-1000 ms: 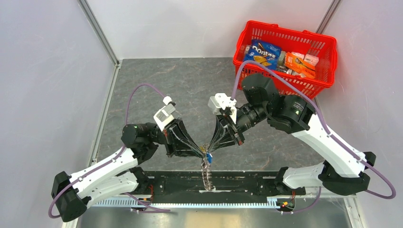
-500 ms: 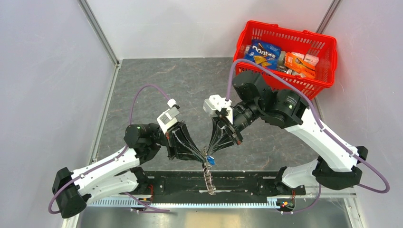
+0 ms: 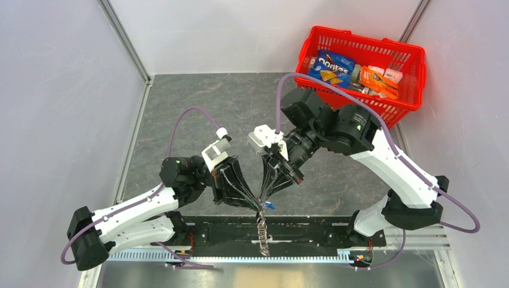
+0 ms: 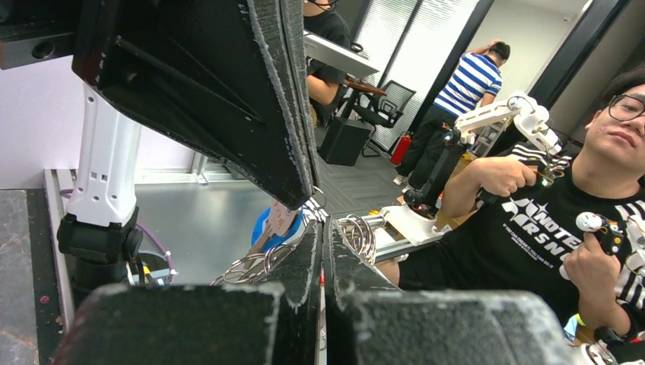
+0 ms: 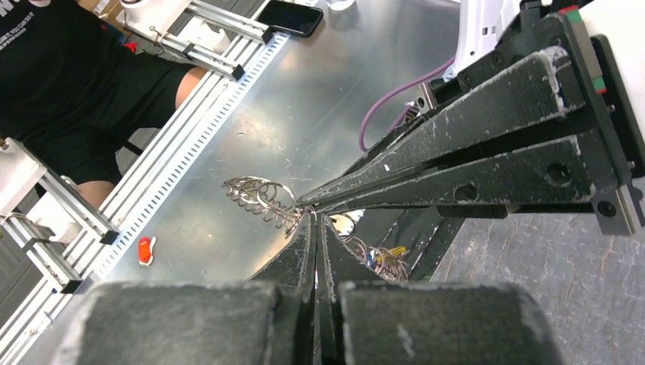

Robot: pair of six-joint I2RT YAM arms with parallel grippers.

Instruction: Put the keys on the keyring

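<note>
The keyring (image 3: pixel 262 227) hangs as a limp string of wire loops in mid-air above the surface, dangling from the spot where both arms meet. That way its weight pulls it straight and leaves its top loop exposed. The left pincer (image 3: pixel 259 203) is pressed shut on that top end, loops spilling to either side of its tips in the left wrist view, so it probably serves as the anchor. The right pincer (image 3: pixel 265 200) comes in from the other side of the keyring, tip to tip. Its jaws are all but closed and it seems to pinch the key (image 3: pixel 270 206), whose blue head juts out just above the keyring. A yellow tag (image 5: pixel 393 251) dangles among the loops. A red basket (image 3: pixel 393 111) sits well beyond the keyring
</note>
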